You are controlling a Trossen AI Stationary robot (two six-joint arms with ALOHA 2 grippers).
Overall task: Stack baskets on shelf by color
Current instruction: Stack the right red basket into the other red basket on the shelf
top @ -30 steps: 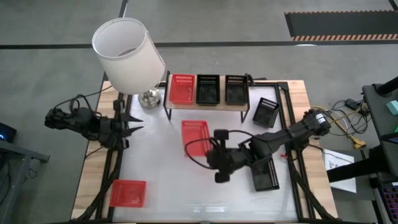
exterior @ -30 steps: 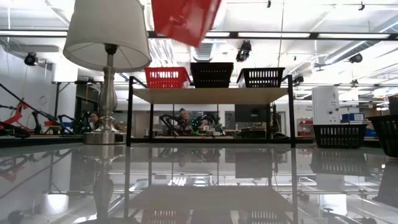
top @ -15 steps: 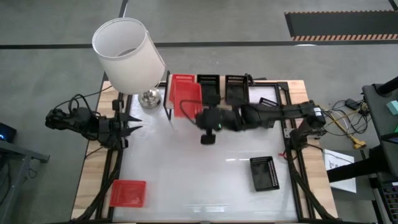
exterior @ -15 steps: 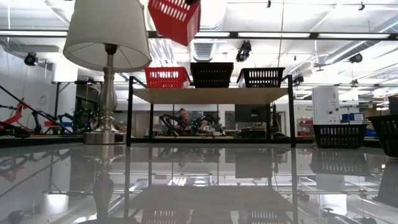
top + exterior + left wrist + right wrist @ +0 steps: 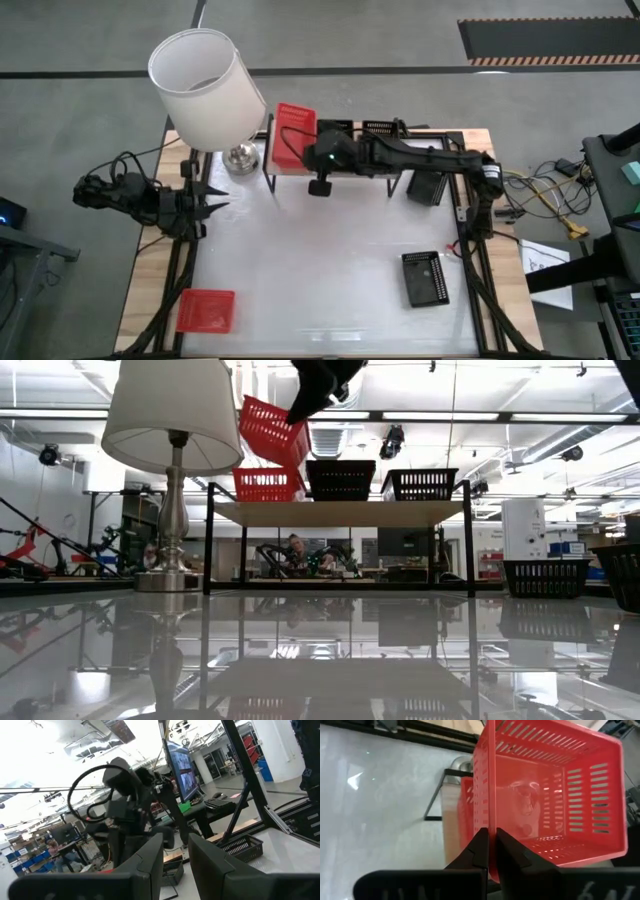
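We hold a red basket (image 5: 555,800) by one long wall, the right gripper (image 5: 487,845) pinching that thin rim between fingers pressed together. Gripped at one edge only, the basket hangs tilted beyond the fingertips, its open side turned away from level. We carry it above the shelf (image 5: 340,512), over the end nearest the lamp (image 5: 205,85), because a second red basket (image 5: 268,484) already sits there and red belongs on red. Seen from table height, the held basket tilts just above that one, its low end meeting the rim, not yet squared to it. Two black baskets (image 5: 340,479) fill the rest of the shelf top. In our judgement the basket must be levelled and lowered before it can nest.

More baskets wait on the table: a red one (image 5: 206,310) near the front and a black one (image 5: 424,278) on the other side. Our left gripper (image 5: 213,210) waits near the table's left edge, fingers slightly apart, holding nothing.
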